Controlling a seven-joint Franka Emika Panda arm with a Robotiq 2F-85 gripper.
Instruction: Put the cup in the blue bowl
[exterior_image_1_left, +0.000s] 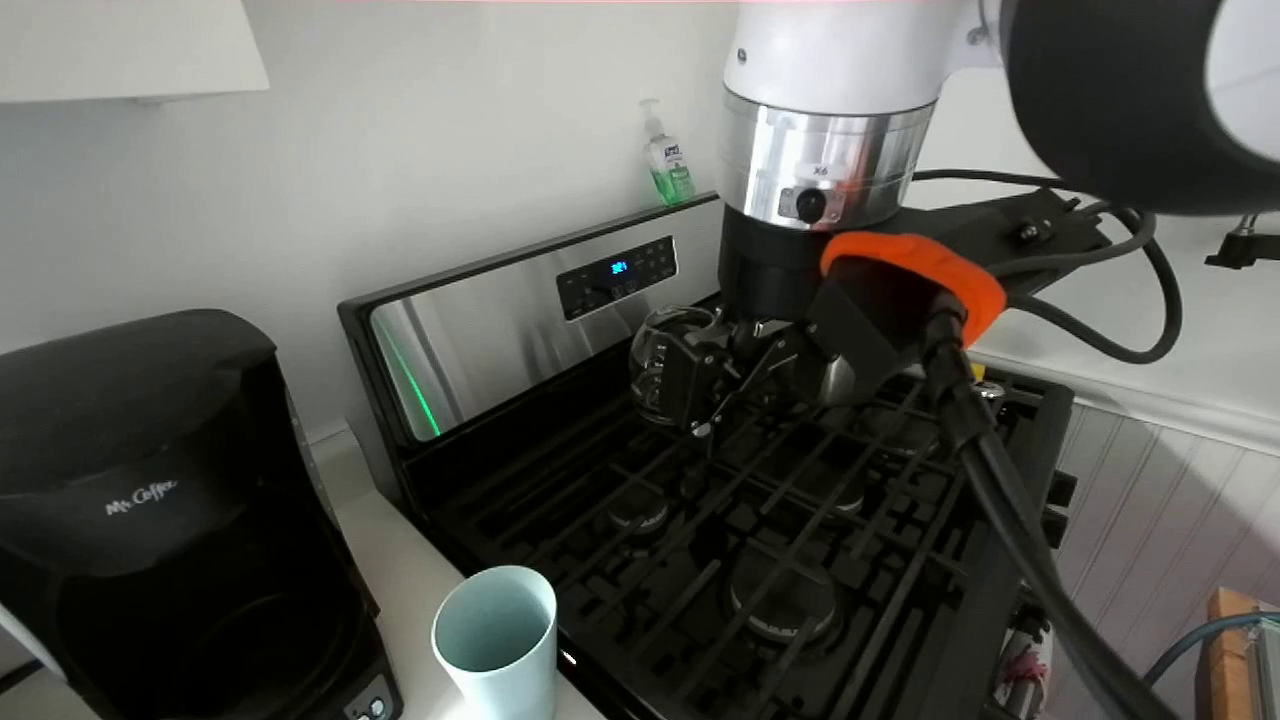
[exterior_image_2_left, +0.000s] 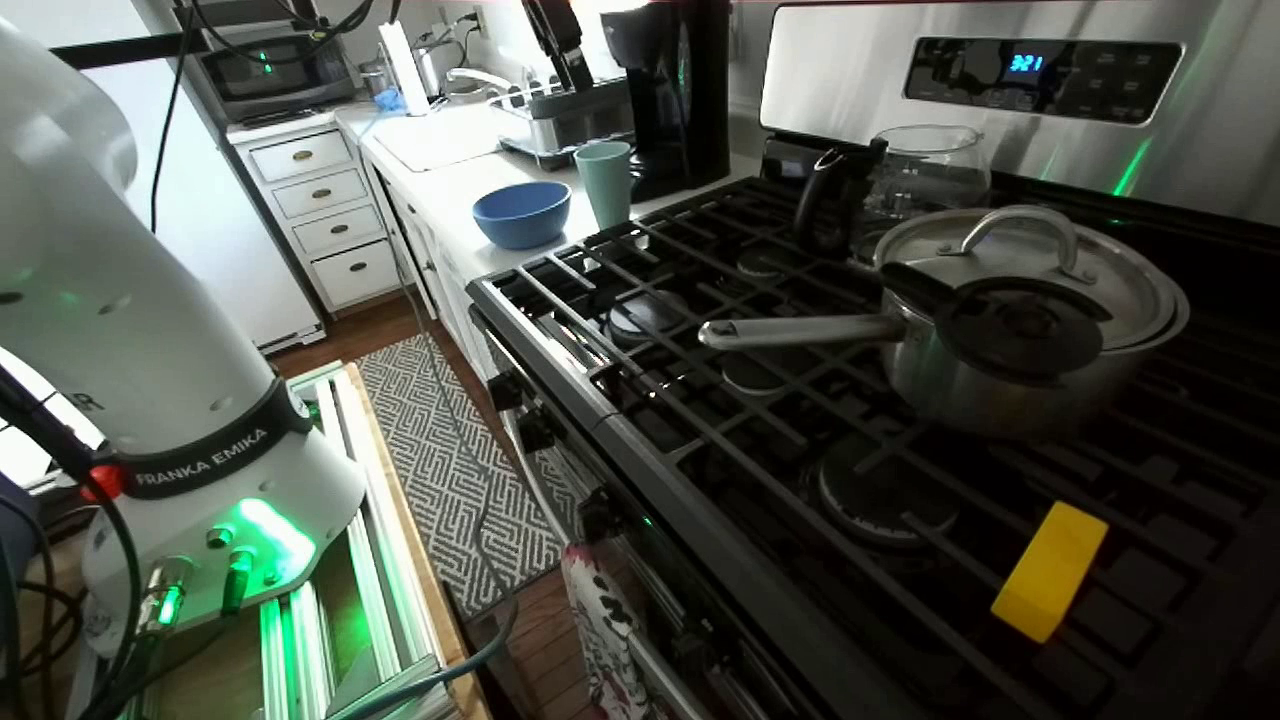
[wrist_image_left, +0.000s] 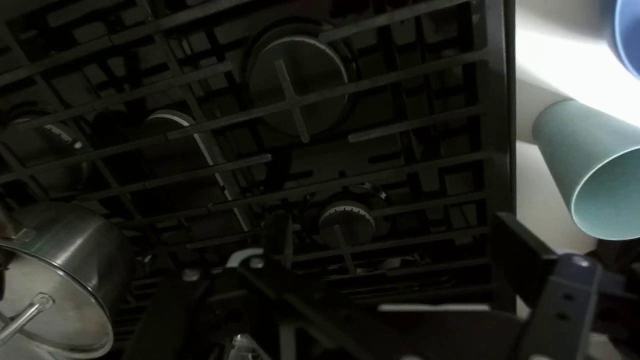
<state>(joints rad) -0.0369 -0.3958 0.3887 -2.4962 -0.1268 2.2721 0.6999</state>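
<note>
The light-blue cup (exterior_image_2_left: 605, 187) stands upright on the white countertop (exterior_image_1_left: 405, 560), near the black Mr. Coffee coffee maker (exterior_image_1_left: 140, 450) and just beside the edge of the gas stove (exterior_image_2_left: 600, 415). The blue bowl (exterior_image_2_left: 522, 222) sits close by on that same counter, with the cup outside it. Over the stove's grates (wrist_image_left: 390, 78) hangs the Robotiq gripper (wrist_image_left: 392, 232), released, its fingers (wrist_image_left: 522, 252) spread well apart in the wrist view. A lidded steel saucepan (exterior_image_2_left: 930, 375), a glass carafe (exterior_image_2_left: 925, 185) and a yellow block (exterior_image_2_left: 1050, 575) rest on the stove. A hand sanitizer bottle (exterior_image_1_left: 668, 165) stands atop its backguard (exterior_image_1_left: 500, 350).
</note>
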